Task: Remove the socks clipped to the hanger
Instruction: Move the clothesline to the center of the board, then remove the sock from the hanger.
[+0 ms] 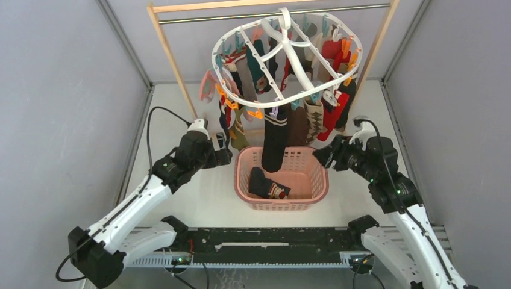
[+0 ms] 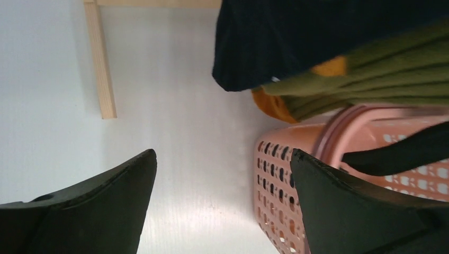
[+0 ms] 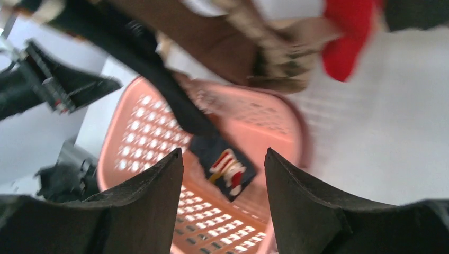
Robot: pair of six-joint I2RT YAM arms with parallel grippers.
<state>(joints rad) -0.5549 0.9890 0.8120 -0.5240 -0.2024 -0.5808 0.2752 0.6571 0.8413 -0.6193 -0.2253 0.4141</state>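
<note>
Left gripper jaws wide apart beside basket rim, right gripper jaws parted, empty, socks hanging between them.

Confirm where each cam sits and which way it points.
Top external: above and behind the arm bases, looking down at the hanger, socks and pink basket. It shows both arms, the left gripper and the right gripper.
Left wrist: on the left arm, facing past its own open fingers to the table and a basket corner, with socks hanging above.
Right wrist: on the right arm, facing past its own open fingers into the basket.
Shared: the black sock in the basket shows in the top and right wrist views.
</note>
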